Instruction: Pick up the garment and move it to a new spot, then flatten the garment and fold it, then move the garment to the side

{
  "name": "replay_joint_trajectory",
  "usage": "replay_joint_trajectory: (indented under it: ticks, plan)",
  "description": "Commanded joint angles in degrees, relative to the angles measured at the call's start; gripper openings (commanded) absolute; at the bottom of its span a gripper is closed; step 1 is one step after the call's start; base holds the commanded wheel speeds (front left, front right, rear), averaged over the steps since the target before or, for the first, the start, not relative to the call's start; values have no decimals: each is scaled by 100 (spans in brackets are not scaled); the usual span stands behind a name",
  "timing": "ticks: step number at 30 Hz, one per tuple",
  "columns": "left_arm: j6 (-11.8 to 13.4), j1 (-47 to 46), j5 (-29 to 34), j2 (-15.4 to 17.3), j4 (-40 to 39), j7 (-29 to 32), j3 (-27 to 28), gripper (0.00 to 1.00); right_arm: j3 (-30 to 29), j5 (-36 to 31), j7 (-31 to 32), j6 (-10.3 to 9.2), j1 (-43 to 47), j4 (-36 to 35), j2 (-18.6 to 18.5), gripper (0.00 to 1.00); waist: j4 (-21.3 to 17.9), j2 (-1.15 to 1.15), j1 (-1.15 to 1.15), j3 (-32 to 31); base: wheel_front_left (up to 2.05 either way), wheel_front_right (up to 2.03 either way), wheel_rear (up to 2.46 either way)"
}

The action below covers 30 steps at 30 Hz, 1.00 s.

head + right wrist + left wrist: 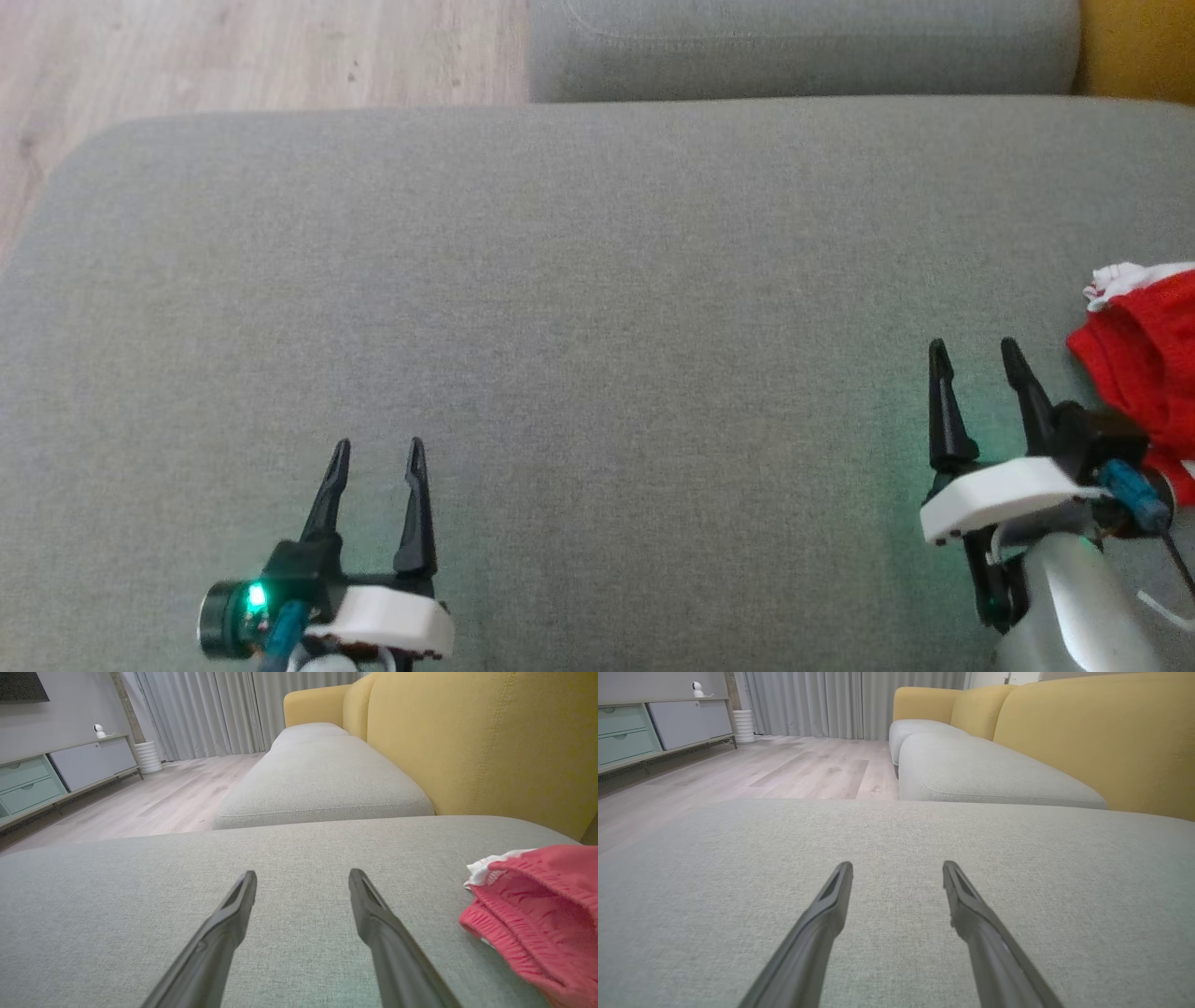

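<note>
The garment is a red piece of clothing with a white edge, crumpled at the right edge of the grey sofa cushion. In the right wrist view the garment lies just right of my fingers, its elastic waistband facing them. My right gripper hovers open just left of it, touching nothing. My left gripper is open and empty over the cushion's front left. Both wrist views show a wide gap: left gripper, right gripper.
A second grey seat cushion adjoins at the back. The yellow sofa backrest rises along the right. Wooden floor lies beyond the cushion's far left edge. A low cabinet and curtains stand across the room.
</note>
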Motion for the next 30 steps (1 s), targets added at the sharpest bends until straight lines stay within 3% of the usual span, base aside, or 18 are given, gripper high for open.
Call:
replay_joint_trajectory:
  ticks: [1,10,29,30]
  plan:
    - [2,-53,-35,16,-134,-29,257,100,174,42,-63,1,-32,-185,2,100,46,0,1,-114,0,0,0]
    - [-107,117,-43,16,-85,-29,536,100,436,227,-63,1,141,-84,2,100,79,0,1,-476,0,0,0]
    - [-400,84,-158,16,66,-29,887,100,657,313,-63,1,108,-17,3,100,0,0,1,-621,0,0,0]
    - [-425,80,-193,16,77,-29,891,0,662,318,-63,1,108,-13,3,0,-2,0,1,-620,0,0,0]
